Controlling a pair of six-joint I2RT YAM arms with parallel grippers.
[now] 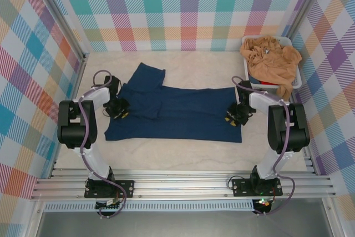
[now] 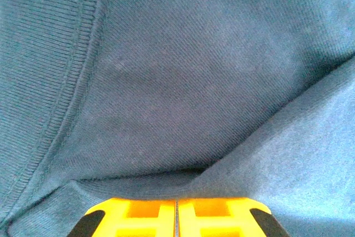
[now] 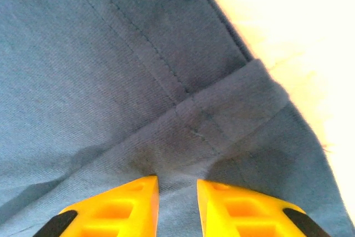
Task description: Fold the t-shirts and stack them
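My left end effector point(image 2: 176, 217) is clenched on a ridge of the navy t-shirt point(image 1: 177, 116) beside its ribbed collar. My right end effector point(image 3: 177, 206) opens over the hem corner, grasping nothing, I judge. The shirt lies folded lengthwise across the table point(image 1: 194, 65) — first fold made. Next I should lift both ends evenly and carry them over together. Farther off, the tan t-shirts point(image 1: 272, 59) sit heaped in the white tub point(image 1: 298, 83).

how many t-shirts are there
2 visible: the navy t-shirt folded mid-table, and tan t-shirt cloth heaped in the white tub far right; that heap may hide more.
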